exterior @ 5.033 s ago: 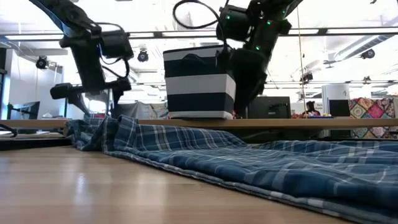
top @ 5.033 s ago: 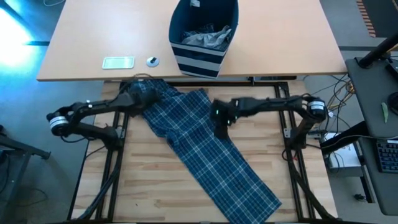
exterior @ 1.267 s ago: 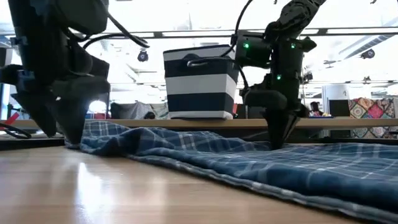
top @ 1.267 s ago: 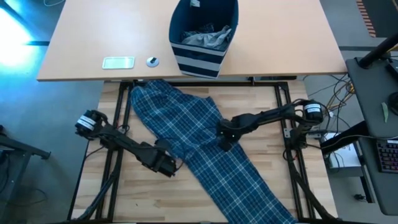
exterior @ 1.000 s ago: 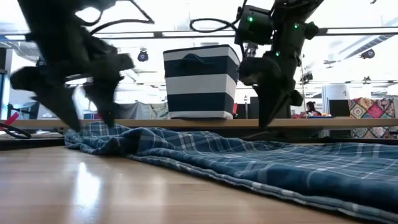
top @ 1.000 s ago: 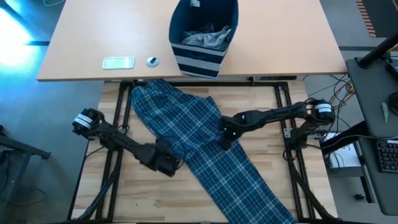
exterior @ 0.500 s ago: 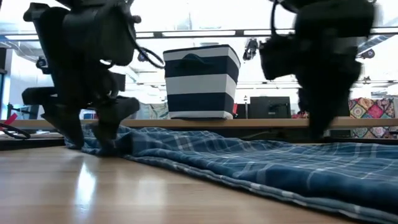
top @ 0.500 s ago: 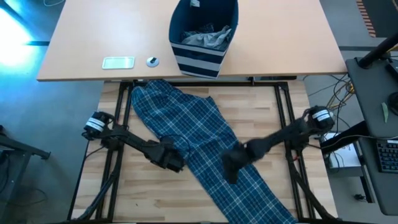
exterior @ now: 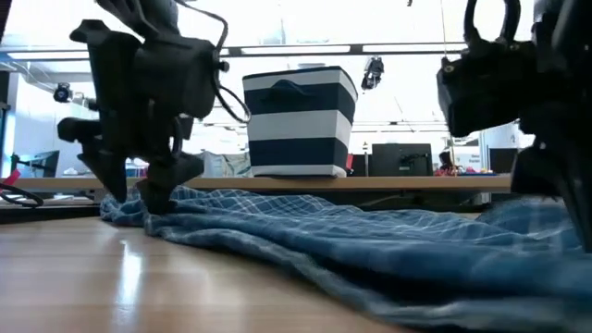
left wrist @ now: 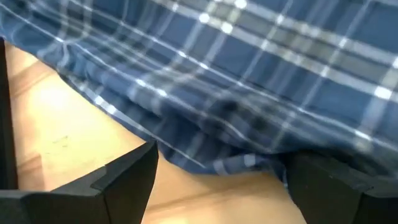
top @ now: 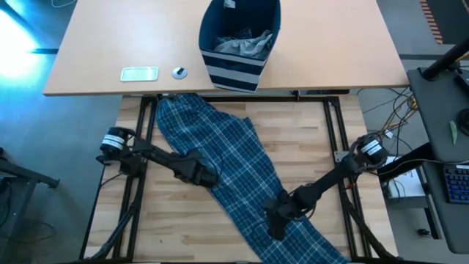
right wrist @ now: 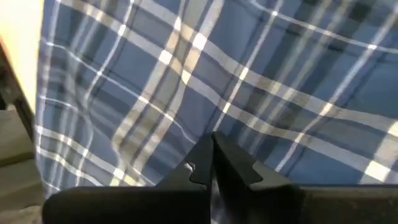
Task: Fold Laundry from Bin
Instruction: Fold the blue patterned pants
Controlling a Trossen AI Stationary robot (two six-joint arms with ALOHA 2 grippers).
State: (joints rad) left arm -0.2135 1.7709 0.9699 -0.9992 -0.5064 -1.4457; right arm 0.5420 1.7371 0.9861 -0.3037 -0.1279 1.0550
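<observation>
Shifted down the trousers (top: pixel 234 165), the right gripper (top: pixel 276 222) is now pinched on cloth.
Spread fingers of the left gripper (top: pixel 208 177) are set at the rumpled plaid edge.

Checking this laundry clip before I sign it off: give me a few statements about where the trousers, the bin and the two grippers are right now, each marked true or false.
1. The plaid trousers lie spread on the wooden table. True.
2. The bin is empty. False: grey cloth is still inside it.
3. The left gripper is open at the trousers' edge. True.
4. The right gripper is wide open above bare wood. False: it is shut, down on the plaid cloth.
5. The bin stands on the same wooden table as the trousers. False: it stands on the tan desk behind it.
</observation>
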